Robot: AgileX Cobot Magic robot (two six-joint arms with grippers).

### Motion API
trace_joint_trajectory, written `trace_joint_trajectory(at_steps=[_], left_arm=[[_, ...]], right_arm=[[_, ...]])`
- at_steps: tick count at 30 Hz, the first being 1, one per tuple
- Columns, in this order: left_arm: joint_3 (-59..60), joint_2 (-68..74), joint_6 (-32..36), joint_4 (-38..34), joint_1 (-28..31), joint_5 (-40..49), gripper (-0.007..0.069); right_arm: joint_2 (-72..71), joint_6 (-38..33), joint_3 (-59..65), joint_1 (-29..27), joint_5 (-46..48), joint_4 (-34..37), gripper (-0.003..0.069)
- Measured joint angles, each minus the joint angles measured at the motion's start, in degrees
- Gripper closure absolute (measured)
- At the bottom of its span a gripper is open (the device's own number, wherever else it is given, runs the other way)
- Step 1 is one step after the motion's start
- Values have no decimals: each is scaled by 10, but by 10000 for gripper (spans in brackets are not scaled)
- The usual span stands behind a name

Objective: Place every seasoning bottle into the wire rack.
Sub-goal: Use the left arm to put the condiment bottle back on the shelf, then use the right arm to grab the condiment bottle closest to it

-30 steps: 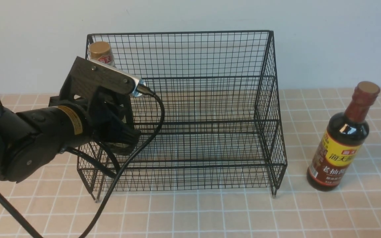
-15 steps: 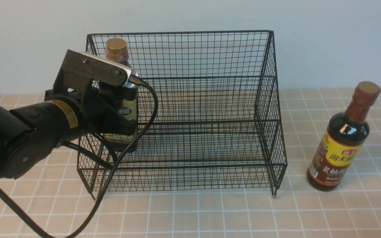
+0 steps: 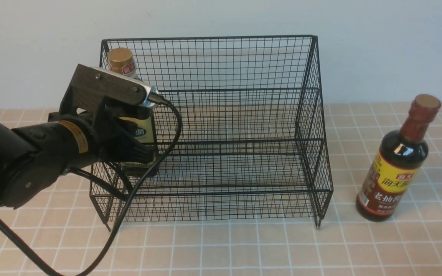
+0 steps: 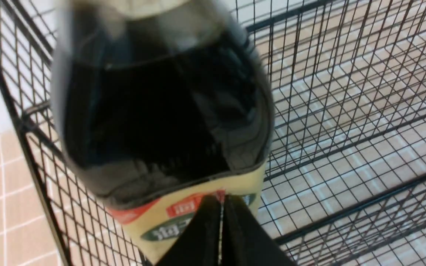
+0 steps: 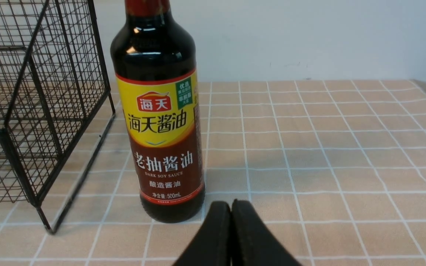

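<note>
- Left end effector (image 3: 149,154): fingers pressed together, nothing clamped between them. In the left wrist view the joined tips (image 4: 220,201) sit right at the beige-green label of the gold-cap bottle (image 4: 161,111). Touching or just short of it: cannot tell.
- Gold-cap bottle (image 3: 142,132): directly ahead of the left end effector, inside the wire rack (image 3: 236,115) at its left end. It is tilted, with the cap leaning up and away toward the rack's back-left corner. The base shows below the end effector, but which tier carries it is unclear.
- Black cable (image 3: 175,126): loops from the left wrist down across the rack's front.
- Right end effector (image 5: 231,207): fingers closed on each other, empty, low over the tiled tabletop (image 5: 327,147).
- Round bottle (image 5: 159,122): just ahead of the right end effector, apart from its tips. It stands upright on the tabletop outside the rack, its yellow-brown label facing the end effector.
- Rack's right end (image 5: 31,111): near the round bottle, on the side toward the left end effector, not touching it.
- Plain pale wall (image 3: 378,46): farthest out, behind the rack.
</note>
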Motion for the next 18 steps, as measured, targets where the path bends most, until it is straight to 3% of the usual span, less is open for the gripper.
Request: trace_joint_trajectory(at_steps=[8,18], left_arm=[[0,-95,-6,0,-35,53,631],[0,-267,-6,-1,-37,141,631]], right_arm=[[0,0,0,0,0,0,673],[0,0,0,0,0,0,673]])
